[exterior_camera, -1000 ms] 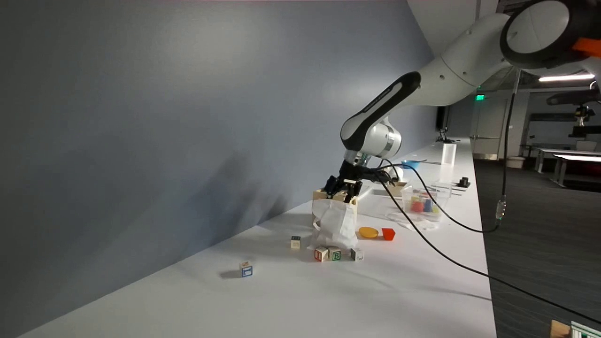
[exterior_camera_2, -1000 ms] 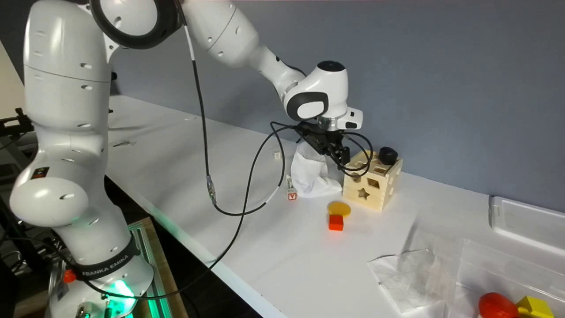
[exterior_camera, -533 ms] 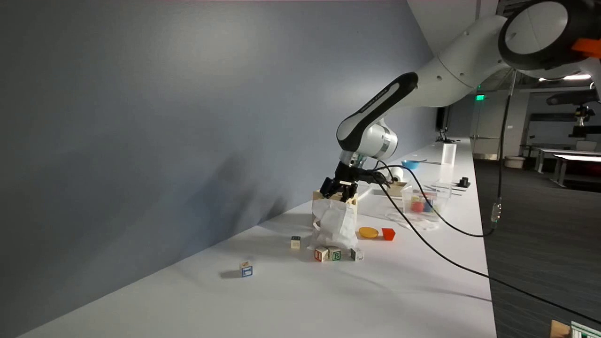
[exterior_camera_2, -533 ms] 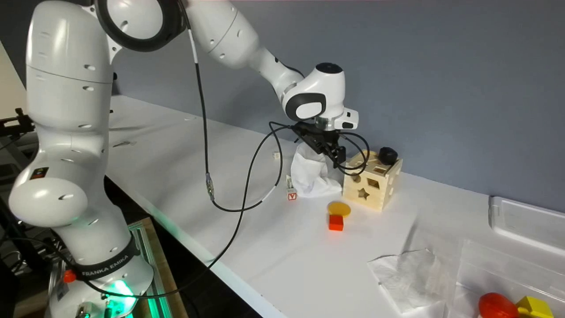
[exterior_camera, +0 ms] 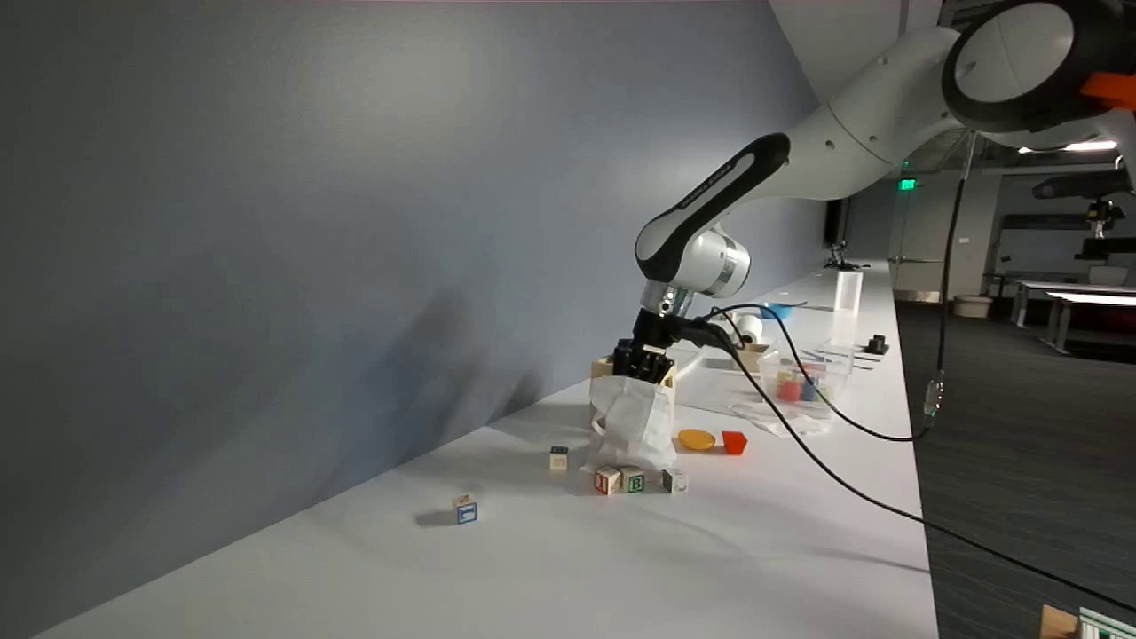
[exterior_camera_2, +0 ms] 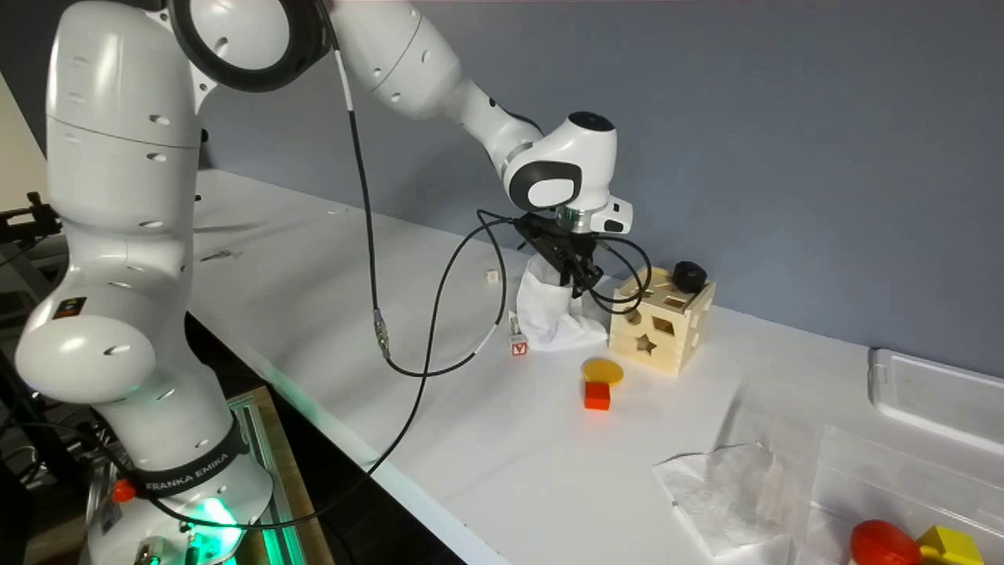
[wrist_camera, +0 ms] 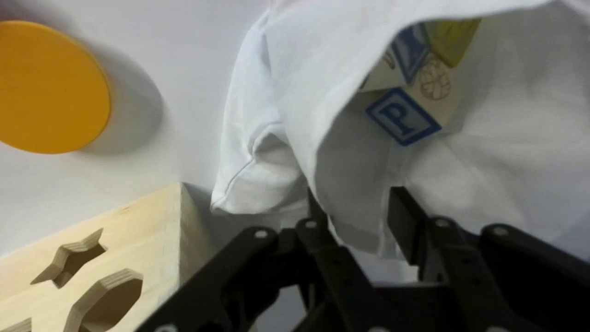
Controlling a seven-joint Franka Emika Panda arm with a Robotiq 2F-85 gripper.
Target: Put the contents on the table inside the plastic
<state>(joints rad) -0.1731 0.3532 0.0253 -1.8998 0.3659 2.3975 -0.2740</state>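
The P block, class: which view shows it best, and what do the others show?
The wrist view: it looks into the bag, where the P block shows its letter clearly. In both exterior views the bag hides it.

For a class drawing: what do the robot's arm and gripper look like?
The Franka Emika Panda arm is glossy white with smooth rounded segments, a black ring round one joint and a dark band lettered FRANKA EMIKA near its green-lit base. A silver collar sits at the wrist. A black cable with white sections loops beside it. The Robotiq gripper is black with two slim fingers.
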